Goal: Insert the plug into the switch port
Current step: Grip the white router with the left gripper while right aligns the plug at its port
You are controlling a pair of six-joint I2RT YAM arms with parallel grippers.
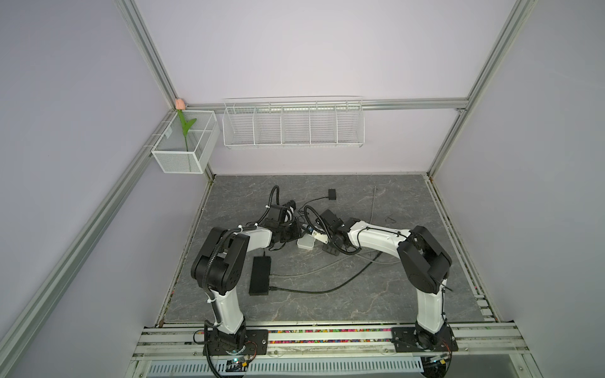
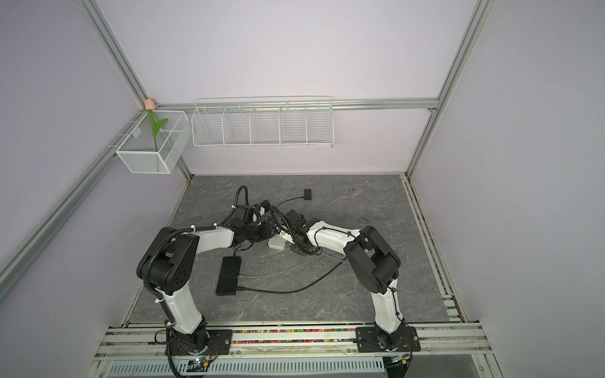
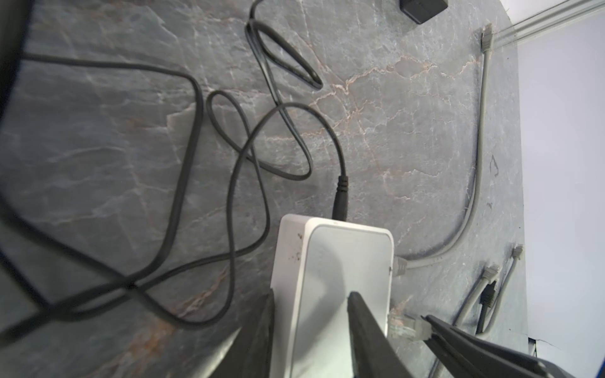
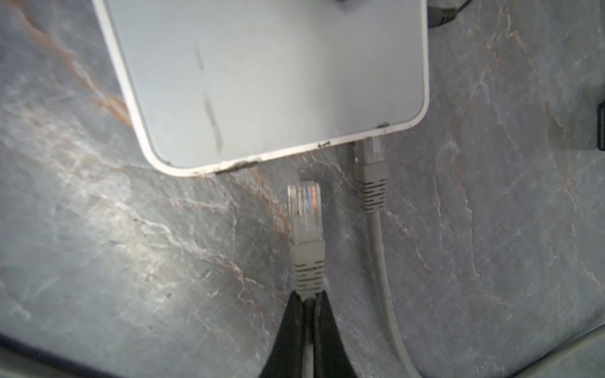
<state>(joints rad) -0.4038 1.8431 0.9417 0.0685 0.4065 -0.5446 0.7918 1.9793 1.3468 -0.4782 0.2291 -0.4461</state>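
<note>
left arm (image 1: 258, 235) and right arm (image 1: 376, 237) fold inward, wrists meeting over the white switch (image 1: 306, 243). left gripper (image 3: 311, 293) stands part-open, one finger beside the switch's side, one over its top. the top views hide what the right wrist view shows: right gripper (image 4: 309, 294) pinched on the plug (image 4: 304, 209) by its boot end, clear tip just short of the switch's edge.

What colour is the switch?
The switch is white with a pale grey top; the right wrist view shows it best.
</note>
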